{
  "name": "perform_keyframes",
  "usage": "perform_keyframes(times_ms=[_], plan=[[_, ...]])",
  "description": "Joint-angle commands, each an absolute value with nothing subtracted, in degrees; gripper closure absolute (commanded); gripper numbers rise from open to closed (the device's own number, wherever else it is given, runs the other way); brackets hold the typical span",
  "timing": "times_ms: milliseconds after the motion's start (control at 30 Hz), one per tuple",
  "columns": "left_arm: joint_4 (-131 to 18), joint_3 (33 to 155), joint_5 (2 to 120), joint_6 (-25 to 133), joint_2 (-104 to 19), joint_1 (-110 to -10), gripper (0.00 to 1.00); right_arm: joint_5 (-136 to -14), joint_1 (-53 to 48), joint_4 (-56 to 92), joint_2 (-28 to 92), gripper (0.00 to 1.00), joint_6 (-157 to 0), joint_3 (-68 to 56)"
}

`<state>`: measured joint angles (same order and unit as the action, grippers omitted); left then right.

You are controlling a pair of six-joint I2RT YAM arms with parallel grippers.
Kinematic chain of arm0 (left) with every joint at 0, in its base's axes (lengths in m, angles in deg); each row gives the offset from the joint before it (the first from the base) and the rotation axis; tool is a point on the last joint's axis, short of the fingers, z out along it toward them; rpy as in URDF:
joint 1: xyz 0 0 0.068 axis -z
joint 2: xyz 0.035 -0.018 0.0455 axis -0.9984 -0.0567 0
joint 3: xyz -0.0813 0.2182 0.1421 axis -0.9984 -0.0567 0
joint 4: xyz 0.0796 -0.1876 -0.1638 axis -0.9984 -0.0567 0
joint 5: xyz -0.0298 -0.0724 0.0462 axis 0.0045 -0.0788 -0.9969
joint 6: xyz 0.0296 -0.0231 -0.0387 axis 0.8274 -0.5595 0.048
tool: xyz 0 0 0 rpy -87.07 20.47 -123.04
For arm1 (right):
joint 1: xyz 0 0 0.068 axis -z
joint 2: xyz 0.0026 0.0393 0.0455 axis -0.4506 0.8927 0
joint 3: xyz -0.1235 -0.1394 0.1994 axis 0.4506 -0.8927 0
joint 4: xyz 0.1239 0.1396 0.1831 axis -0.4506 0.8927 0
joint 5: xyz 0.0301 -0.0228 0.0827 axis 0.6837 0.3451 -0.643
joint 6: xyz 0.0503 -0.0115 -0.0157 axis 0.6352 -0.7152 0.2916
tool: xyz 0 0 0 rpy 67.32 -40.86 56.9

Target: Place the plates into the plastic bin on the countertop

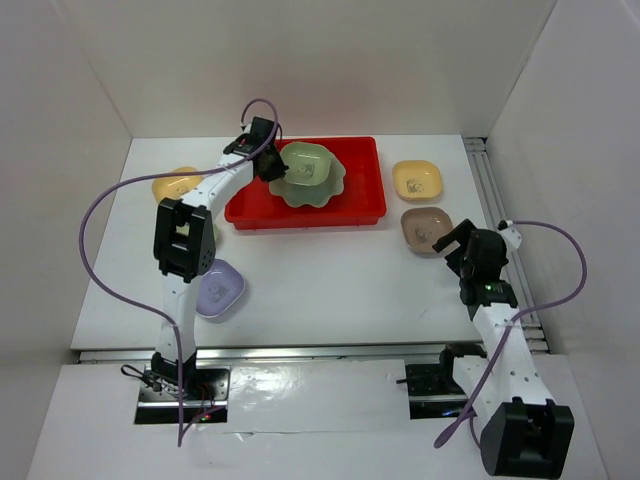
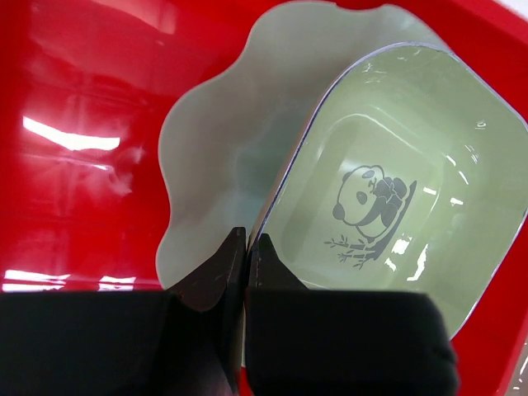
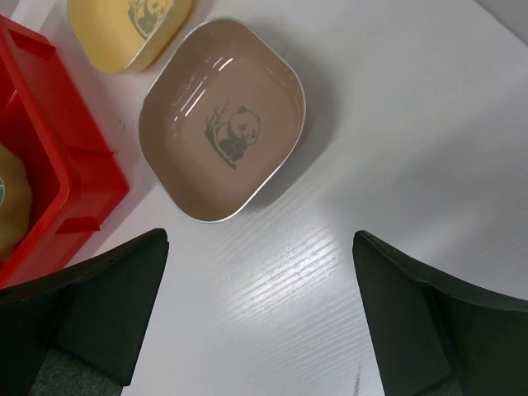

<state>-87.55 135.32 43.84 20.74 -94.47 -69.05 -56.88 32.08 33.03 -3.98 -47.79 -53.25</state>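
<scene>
Bin (image 1: 360, 170): bright red, glossy. Scalloped dish (image 2: 214, 148) was plain pale green. The light-green dish (image 2: 412, 165) carried a dark grey panda-and-bamboo print at centre. The brown dish (image 3: 223, 120) bore a similar panda print in a darker tone, with a paler rim. The near yellow dish (image 3: 124, 25) showed part of a panda print. The far yellow dish (image 1: 172, 183): print not legible. Lavender dish (image 1: 225, 290): pale purple. Surface (image 1: 330, 280) was white, faintly grained. Left claw (image 2: 247, 241) and right claw (image 3: 260, 243) were black; cables (image 1: 85, 230) were purple.

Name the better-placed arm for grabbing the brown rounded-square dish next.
Right. The right fingers hover open beside the brown rounded-square dish; the left fingers are shut on the light-green rounded-square dish over the red plastic bin.
</scene>
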Motion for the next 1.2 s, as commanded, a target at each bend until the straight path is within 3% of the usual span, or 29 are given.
perform_keyframes(times_ms=[0,133,500,667,1167], plan=[[-85.86,137.36,46.44,19.95,-94.87,-68.9,0.97,-57.87,32.41,30.2,-2.98,0.0,-45.58,-53.79],[-85.86,136.05,46.44,19.42,-94.87,-68.9,0.97,-57.87,32.41,30.2,-3.6,0.0,-45.58,-54.31],[-85.16,135.51,45.91,18.36,-95.92,-68.9,0.63,-58.92,32.41,28.88,-3.16,0.0,-45.05,-56.69],[-85.16,135.51,47.14,18.36,-95.31,-68.9,0.62,-58.92,32.41,28.88,-2.63,0.0,-45.05,-56.16],[-86.12,134.28,46.44,18.36,-90.39,-67.32,0.14,-58.39,32.41,29.41,1.49,0.0,-43.82,-57.39]])
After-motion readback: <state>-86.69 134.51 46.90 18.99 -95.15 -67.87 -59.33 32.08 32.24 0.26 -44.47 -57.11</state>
